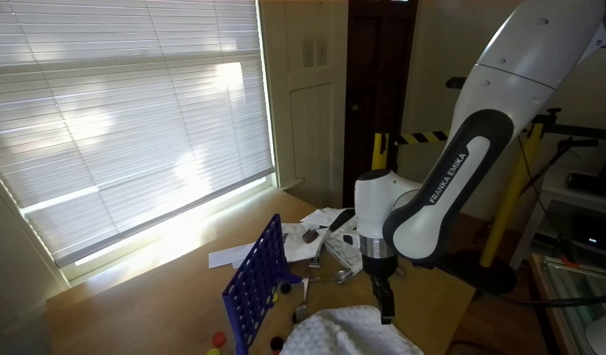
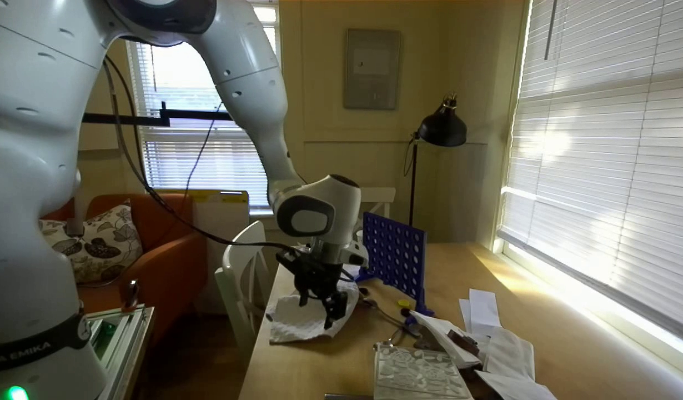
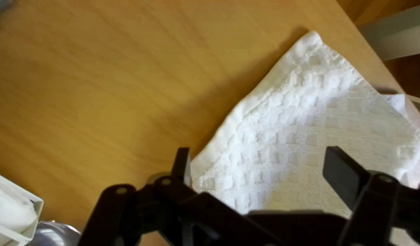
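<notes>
White slatted blinds (image 1: 135,123) hang at the far left of an exterior view. Next, on the wooden table (image 1: 150,301), a red disc (image 1: 218,338) lies beside an upright blue Connect Four grid (image 1: 255,283); then come a metal fork (image 1: 301,310) and, near the table's edge, a rumpled white waffle-weave towel (image 1: 347,330). Over that towel is the gripper (image 3: 257,160), its fingers spread wide apart; whether a fingertip touches the towel, I cannot tell. Farther right stands a yellow post (image 1: 503,217).
</notes>
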Action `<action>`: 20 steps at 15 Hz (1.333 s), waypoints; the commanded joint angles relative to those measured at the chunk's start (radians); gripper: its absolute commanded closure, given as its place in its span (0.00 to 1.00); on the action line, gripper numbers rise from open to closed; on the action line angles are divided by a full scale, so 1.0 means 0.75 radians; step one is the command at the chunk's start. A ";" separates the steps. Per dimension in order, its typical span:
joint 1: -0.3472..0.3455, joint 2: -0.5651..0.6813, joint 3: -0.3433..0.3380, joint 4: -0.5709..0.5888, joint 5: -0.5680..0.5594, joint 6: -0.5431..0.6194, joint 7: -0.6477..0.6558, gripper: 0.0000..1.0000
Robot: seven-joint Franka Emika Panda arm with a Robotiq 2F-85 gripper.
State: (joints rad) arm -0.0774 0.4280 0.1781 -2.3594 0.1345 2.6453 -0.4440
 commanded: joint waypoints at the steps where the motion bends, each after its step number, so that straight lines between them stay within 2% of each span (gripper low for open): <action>1: -0.256 0.012 0.213 -0.095 0.241 0.215 -0.348 0.00; 2: -0.332 0.012 0.289 -0.123 0.300 0.282 -0.453 0.00; 6: -0.743 0.154 0.722 -0.137 0.654 0.473 -0.863 0.00; 9: -0.996 0.255 0.995 -0.203 0.855 0.662 -0.943 0.00; 11: -1.110 0.316 1.127 -0.254 0.944 0.845 -0.906 0.00; 13: -1.178 0.381 1.204 -0.297 0.987 0.995 -0.832 0.00; 14: -1.108 0.301 1.123 -0.261 0.929 0.875 -0.867 0.00; 20: -1.157 0.388 1.126 -0.248 0.936 0.863 -0.852 0.00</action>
State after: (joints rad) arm -0.9230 0.6703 1.0278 -2.5599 0.8315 3.3097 -1.0904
